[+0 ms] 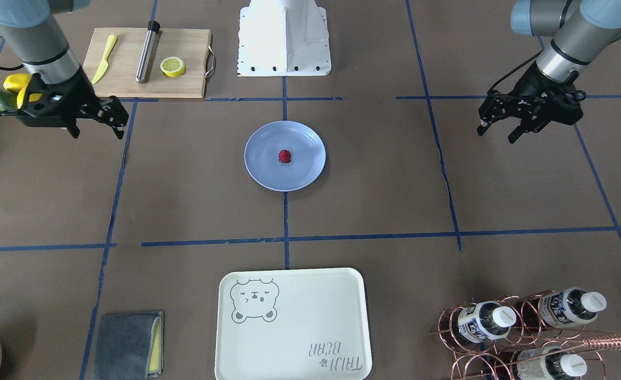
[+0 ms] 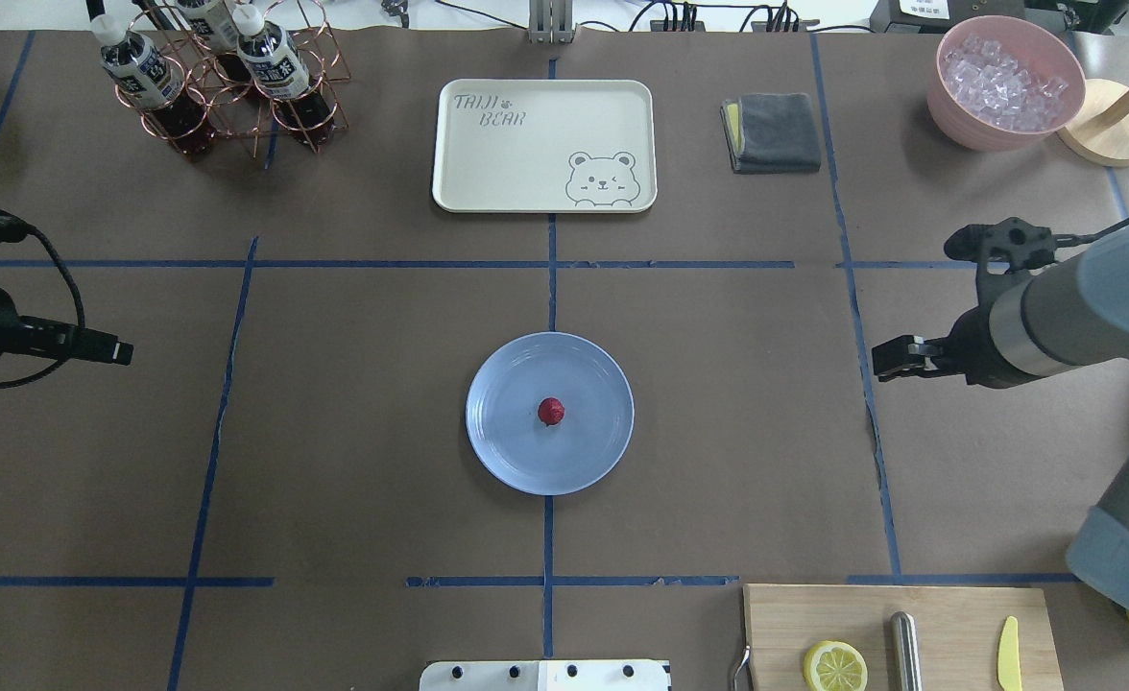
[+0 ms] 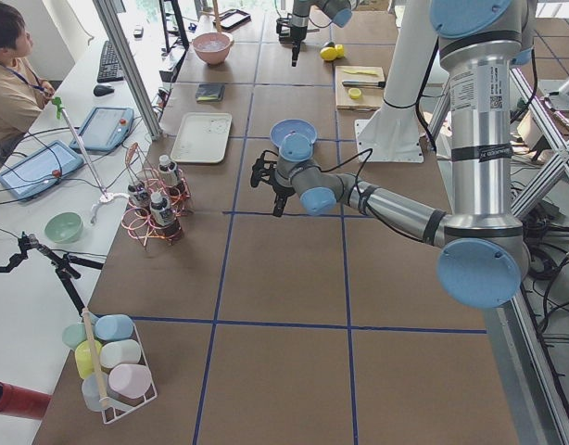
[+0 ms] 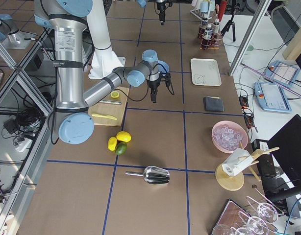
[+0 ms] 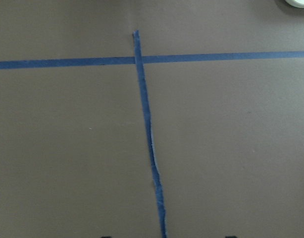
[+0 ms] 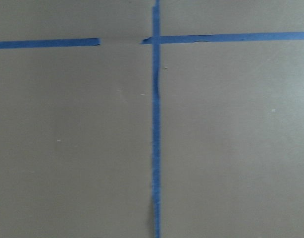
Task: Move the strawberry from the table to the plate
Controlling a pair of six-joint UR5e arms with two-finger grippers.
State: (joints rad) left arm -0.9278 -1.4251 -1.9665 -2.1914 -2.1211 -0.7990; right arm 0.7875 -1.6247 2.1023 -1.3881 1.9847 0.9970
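Note:
The small dark-red strawberry (image 1: 284, 155) (image 2: 551, 411) lies in the middle of the round light-blue plate (image 1: 263, 163) (image 2: 507, 441), which sits at the centre of the brown taped table (image 1: 384, 184). My left gripper (image 1: 496, 134) (image 2: 115, 353) hovers open and empty far off to the plate's side. On the opposite side, equally far away, my right gripper (image 1: 96, 133) (image 2: 886, 361) is open and holds nothing. Both wrist views show only bare table and blue tape.
A wooden cutting board (image 1: 184, 84) with a lemon half (image 1: 173, 66), a yellow knife and a steel rod lies near the right arm. Whole lemons (image 1: 17, 84) and an avocado (image 1: 1, 99) sit behind that gripper. Cream bear tray (image 1: 292, 327), bottle rack (image 1: 521, 332), grey cloth (image 1: 125, 345), pink ice bowl (image 2: 1006, 82).

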